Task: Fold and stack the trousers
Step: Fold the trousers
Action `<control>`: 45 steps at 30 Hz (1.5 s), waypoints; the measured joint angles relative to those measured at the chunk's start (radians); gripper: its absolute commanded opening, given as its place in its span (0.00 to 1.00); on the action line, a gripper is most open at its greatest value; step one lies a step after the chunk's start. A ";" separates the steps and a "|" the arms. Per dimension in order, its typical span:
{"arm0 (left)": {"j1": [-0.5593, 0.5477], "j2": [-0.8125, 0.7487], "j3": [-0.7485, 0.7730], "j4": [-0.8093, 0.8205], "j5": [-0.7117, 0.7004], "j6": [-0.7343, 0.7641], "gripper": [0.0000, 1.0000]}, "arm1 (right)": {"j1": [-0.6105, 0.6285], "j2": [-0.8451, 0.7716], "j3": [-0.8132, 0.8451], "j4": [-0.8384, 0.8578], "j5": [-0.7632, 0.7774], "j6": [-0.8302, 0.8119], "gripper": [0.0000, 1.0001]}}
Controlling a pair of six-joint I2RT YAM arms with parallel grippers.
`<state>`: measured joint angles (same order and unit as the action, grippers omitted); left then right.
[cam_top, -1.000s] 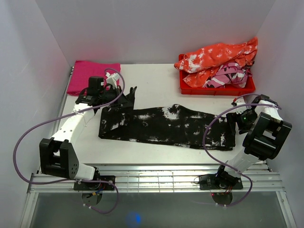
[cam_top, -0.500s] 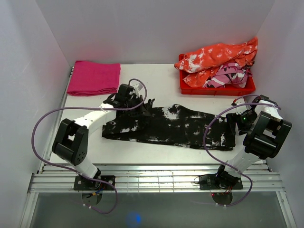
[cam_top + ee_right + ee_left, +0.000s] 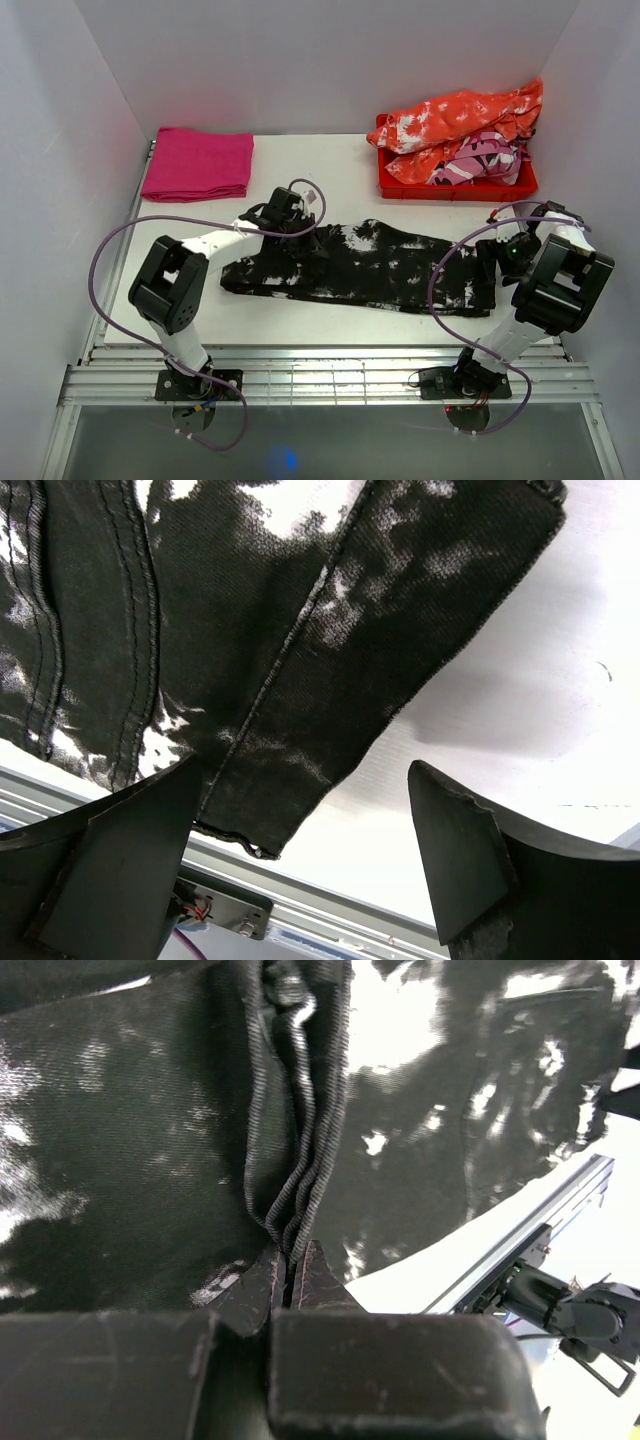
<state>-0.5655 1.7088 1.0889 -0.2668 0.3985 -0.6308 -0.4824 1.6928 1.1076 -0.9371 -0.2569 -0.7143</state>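
Observation:
The trousers (image 3: 385,268), black with white splotches, lie lengthwise across the middle of the table. Their left end is lifted and drawn over toward the middle. My left gripper (image 3: 303,228) hangs over that left part. In the left wrist view it (image 3: 290,1272) is shut on a bunched ridge of the trousers (image 3: 120,1140), which rises straight out of the closed jaws. My right gripper (image 3: 498,256) hovers at the trousers' right end. In the right wrist view it (image 3: 305,810) stands open above the hem corner of the trousers (image 3: 250,630), holding nothing.
A folded magenta cloth (image 3: 197,163) lies at the back left. A red bin (image 3: 455,186) at the back right holds an orange-and-white garment (image 3: 460,118) and a pink one (image 3: 482,158). A metal rail (image 3: 330,375) runs along the near edge. White walls enclose the table.
My left gripper has swept right from the trousers' left end toward the middle, pulling the gripped fabric over with it. The right arm has stayed in place.

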 measured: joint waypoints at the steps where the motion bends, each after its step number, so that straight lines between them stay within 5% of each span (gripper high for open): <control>1: -0.002 0.018 0.002 0.003 0.004 -0.005 0.03 | 0.000 0.000 -0.001 0.000 0.000 0.000 0.89; 6: -0.006 0.084 0.019 0.006 0.018 -0.014 0.62 | 0.000 0.000 -0.001 -0.006 -0.001 0.000 0.89; 11: -0.013 0.064 0.045 0.010 0.018 -0.009 0.80 | 0.026 -0.031 -0.001 -0.011 -0.016 0.001 0.88; 19: 0.084 -0.151 0.064 -0.026 0.109 0.123 0.83 | 0.228 -0.222 0.144 -0.058 -0.172 0.068 0.79; 22: 0.232 -0.223 0.064 -0.064 0.252 0.228 0.82 | 0.329 -0.279 0.166 -0.009 -0.290 0.149 0.72; 27: 0.581 -0.245 0.008 -0.160 0.562 0.395 0.78 | 0.553 -0.279 0.137 0.164 -0.452 0.361 0.74; 30: 0.700 -0.208 -0.009 -0.270 0.653 0.492 0.77 | 0.675 -0.220 0.111 0.287 -0.496 0.500 0.76; 45: 0.805 -0.111 -0.093 -0.415 0.803 0.672 0.67 | 0.960 0.104 0.043 0.752 -0.571 0.912 0.64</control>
<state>0.2394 1.5974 0.9958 -0.6819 1.2018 0.0414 0.4774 1.7969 1.1507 -0.1856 -0.8280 0.1982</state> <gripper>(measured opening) 0.685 0.640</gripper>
